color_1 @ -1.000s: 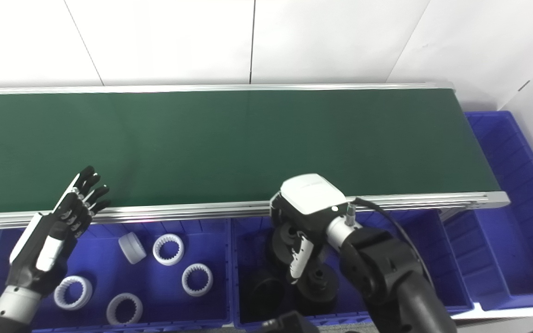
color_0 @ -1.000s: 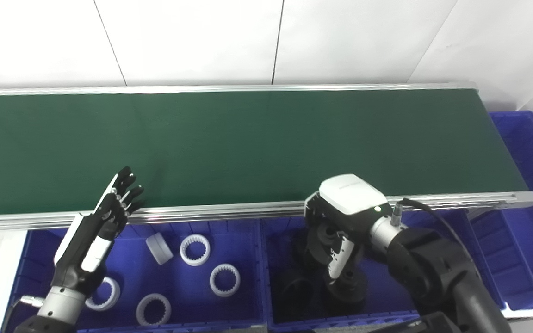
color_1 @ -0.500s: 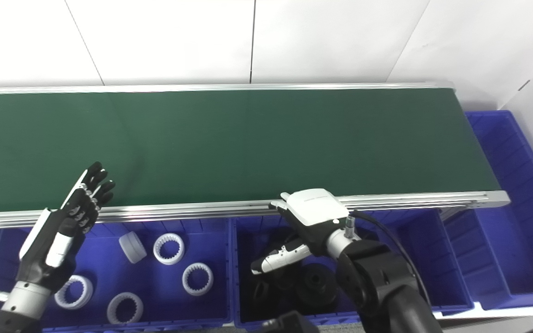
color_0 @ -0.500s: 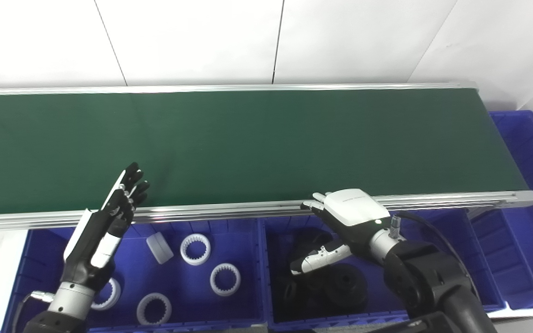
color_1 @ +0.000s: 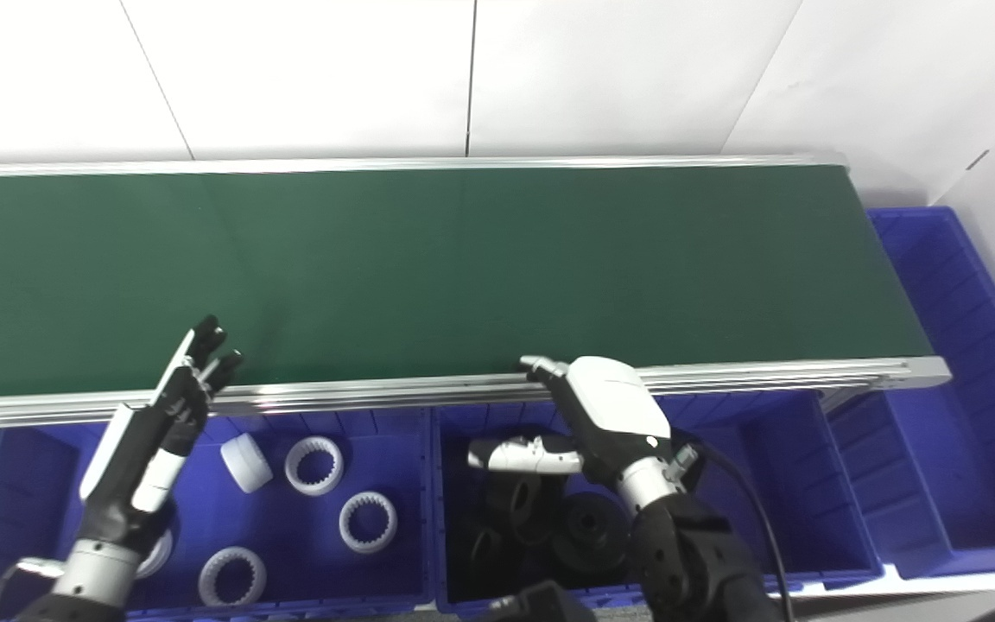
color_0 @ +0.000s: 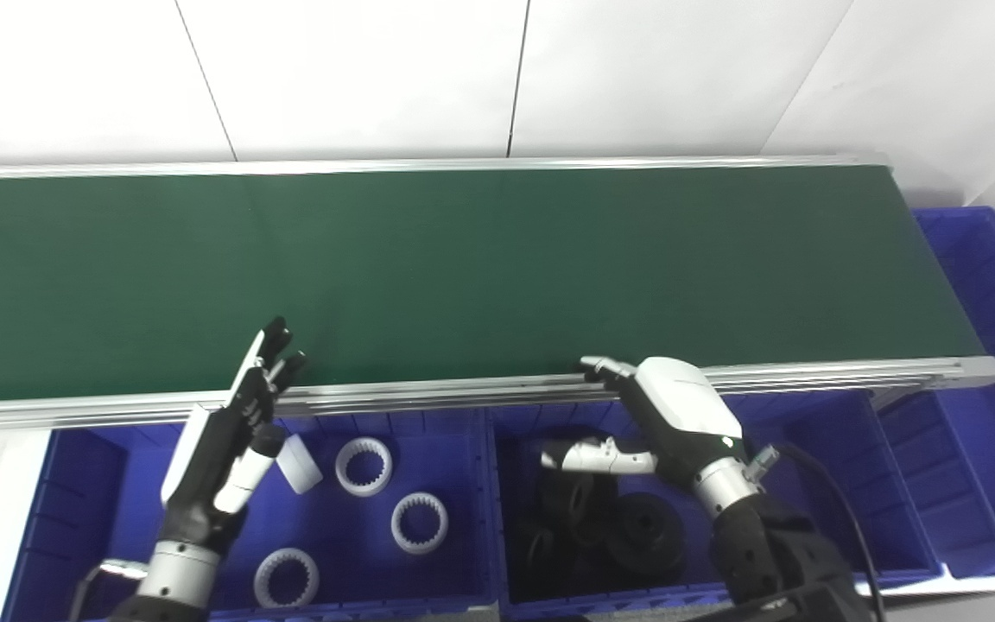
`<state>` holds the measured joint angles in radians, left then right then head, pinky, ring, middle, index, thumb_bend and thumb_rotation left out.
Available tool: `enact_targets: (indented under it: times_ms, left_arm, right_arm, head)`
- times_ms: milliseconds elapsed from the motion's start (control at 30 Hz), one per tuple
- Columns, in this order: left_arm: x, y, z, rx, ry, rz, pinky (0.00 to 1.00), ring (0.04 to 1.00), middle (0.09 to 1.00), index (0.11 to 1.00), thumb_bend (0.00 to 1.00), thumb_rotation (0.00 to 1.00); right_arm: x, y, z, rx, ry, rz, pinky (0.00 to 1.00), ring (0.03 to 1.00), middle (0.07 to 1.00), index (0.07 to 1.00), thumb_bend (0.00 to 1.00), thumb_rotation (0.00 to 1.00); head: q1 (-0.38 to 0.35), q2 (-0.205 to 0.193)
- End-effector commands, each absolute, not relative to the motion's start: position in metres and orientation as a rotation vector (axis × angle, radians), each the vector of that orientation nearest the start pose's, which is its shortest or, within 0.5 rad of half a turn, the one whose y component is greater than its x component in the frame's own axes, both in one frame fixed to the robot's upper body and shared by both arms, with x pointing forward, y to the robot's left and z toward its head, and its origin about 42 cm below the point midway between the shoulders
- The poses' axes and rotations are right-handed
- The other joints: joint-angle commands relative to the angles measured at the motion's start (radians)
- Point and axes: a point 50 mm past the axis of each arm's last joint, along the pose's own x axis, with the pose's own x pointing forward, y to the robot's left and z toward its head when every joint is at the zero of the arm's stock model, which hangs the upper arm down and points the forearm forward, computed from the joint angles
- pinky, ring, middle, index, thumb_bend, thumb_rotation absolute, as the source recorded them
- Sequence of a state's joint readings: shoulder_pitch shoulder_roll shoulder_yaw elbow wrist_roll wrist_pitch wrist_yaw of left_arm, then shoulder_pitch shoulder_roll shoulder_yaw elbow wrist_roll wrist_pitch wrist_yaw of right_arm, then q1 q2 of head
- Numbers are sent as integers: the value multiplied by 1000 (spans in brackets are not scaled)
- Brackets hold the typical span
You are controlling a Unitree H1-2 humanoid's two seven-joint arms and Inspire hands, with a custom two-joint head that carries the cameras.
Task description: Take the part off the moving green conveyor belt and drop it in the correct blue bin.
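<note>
The green conveyor belt carries no part in either view. My right hand is open and empty, its fingers apart, over the middle blue bin that holds several black round parts. My left hand is open and empty, fingers straight, at the belt's near rail above the left blue bin. That bin holds several white toothed rings and a white cylinder.
The belt's aluminium near rail runs between the belt and the bins. A third blue bin stands past the belt's right end. A white wall stands behind the belt.
My right hand opened over the middle bin, let a black part fall in and drew back a little to the right. My left hand moved right along the rail.
</note>
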<state>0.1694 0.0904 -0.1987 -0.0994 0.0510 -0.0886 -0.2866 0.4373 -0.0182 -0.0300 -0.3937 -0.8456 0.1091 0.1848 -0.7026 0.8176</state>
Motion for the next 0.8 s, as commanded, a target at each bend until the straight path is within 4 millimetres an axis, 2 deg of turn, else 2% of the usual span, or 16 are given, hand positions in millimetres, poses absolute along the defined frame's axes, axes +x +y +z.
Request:
enact_targets:
  times_ms: [0,100,233,367,467,667,767]
  left_arm:
    - [226,165,107,108,-202,-421,986,958,1000,1000,968,909]
    - [220,165,110,108,-202,-394,999,980,1000,1000,988,901]
    - [208,169,108,103,-195,-373,1000,977,1000,1000,946,891]
    - [196,174,105,134,-189,-349,997,966,1000,1000,977,908]
    - [190,177,104,168,-204,-321,961,947,1000,1000,983,920]
    - [180,179,92,205,-240,-287,964,955,1000,1000,984,913]
    - [175,177,88,224,-251,-258,928,938,1000,1000,983,933]
  right_arm:
    - [126,-225,91,-427,-39,-367,718,828,886,895,850,956]
    - [123,-213,72,-261,-75,-453,789,887,958,961,771,990]
    - [119,-217,56,-174,-71,-460,848,928,995,997,766,1000]
    - [106,-220,49,-143,-41,-460,885,928,982,1000,823,1000]
    - [99,-216,41,-136,-13,-451,878,929,986,1000,812,1000]
    - [92,-207,35,-124,11,-430,872,929,991,1000,808,1000]
    - [88,-207,33,-136,15,-417,879,928,991,1000,792,1000]
  head:
    - [45,-13]
    - [86,-15]
    - [135,-21]
    - [180,-27]
    - [213,-31]
    - [236,-43]
    - [244,-51]
